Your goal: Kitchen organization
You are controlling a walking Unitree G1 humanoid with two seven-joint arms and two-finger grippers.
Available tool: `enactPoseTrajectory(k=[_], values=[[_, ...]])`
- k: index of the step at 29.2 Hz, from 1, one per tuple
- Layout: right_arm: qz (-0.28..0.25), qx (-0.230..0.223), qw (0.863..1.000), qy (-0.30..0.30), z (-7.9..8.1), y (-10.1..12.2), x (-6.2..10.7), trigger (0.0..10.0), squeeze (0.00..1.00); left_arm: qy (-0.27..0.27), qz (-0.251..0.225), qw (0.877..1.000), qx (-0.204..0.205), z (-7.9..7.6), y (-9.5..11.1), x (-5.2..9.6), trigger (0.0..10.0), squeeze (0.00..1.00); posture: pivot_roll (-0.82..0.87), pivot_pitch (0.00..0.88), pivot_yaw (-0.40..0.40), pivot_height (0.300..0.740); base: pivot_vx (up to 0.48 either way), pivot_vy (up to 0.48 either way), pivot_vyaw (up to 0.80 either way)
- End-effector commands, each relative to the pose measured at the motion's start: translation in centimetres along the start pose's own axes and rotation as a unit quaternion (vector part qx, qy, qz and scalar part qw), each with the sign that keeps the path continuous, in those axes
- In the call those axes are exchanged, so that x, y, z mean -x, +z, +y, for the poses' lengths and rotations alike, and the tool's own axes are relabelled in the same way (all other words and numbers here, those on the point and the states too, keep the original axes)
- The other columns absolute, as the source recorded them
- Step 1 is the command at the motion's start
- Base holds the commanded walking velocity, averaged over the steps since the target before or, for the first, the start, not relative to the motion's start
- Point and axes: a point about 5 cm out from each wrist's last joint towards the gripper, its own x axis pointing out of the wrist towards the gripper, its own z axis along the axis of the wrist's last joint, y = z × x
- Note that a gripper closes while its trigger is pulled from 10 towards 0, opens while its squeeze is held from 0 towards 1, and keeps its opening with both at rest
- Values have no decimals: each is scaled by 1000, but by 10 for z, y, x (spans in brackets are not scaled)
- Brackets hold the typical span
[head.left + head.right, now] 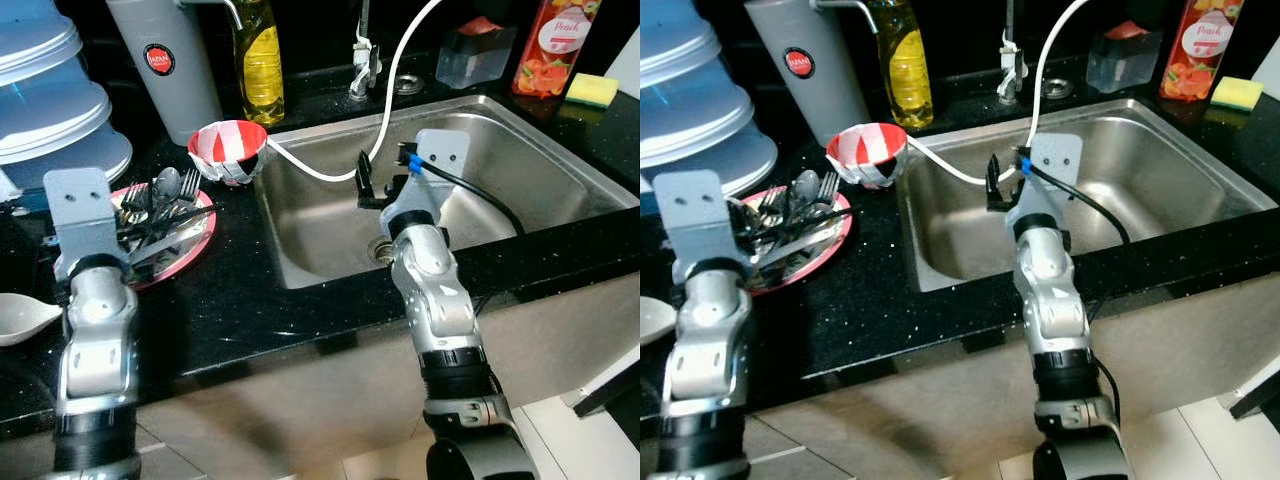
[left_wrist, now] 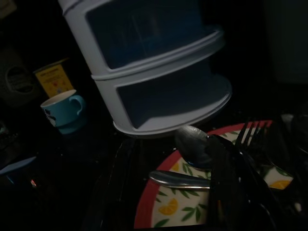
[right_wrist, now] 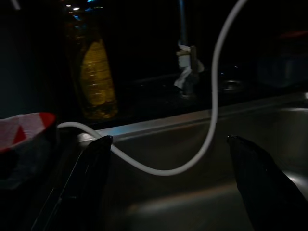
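Over the steel sink (image 1: 520,160), at about 1 o'clock from the robot, the right tool (image 3: 168,178) hovers with its 2 black fingers (image 3: 89,178) spread wide apart and nothing between them. A white hose (image 1: 395,70) loops from the tap area down across the basin's far-left corner, passing just ahead of the open fingers; it probably hangs there as a drain or supply line, and any reach into the basin must clear it.

At 10 o'clock on the black tabletop (image 1: 290,320), the left tool (image 1: 150,240) lies over a red-rimmed plate (image 1: 195,250) that carries a heap of cutlery (image 1: 165,195), forks and spoons piled loosely. The fingers merge with the dark cutlery, so whether they are parted or closed on a piece cannot be told.

Just beyond the plate at 11 o'clock stands a red-and-white bowl (image 1: 228,150), at the sink's edge. A yellow detergent bottle (image 1: 260,60), a grey jug (image 1: 165,60) and a stacked white container (image 1: 50,110) line the back.

The cutlery, gathered on 1 plate, appears staged for sorting or washing.
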Motion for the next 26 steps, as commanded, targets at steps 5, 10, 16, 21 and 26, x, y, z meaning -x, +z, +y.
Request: enactPoseTrajectory(k=[5,10,16,21,26], values=[[16,-2,999,28,9,-8,0,10000,0,-25,-1,1000,10,-3,-7,14,10000,0,100,0,49,740,0,0,0],[17,-10,999,31,14,-9,-2,10000,0,-33,2,999,17,-10,-8,18,10000,0,103,0,44,740,0,0,0],[17,-10,999,39,19,-8,0,10000,0,-42,-3,999,26,-15,-7,15,10000,0,66,0,54,740,0,0,0],[15,-7,999,30,15,-6,1,10000,0,-56,1,998,35,-25,-8,17,10000,0,40,0,50,740,0,0,0],[23,0,999,32,11,-9,6,10000,0,-58,5,997,43,-31,-6,21,10000,0,46,0,39,740,0,0,0]])
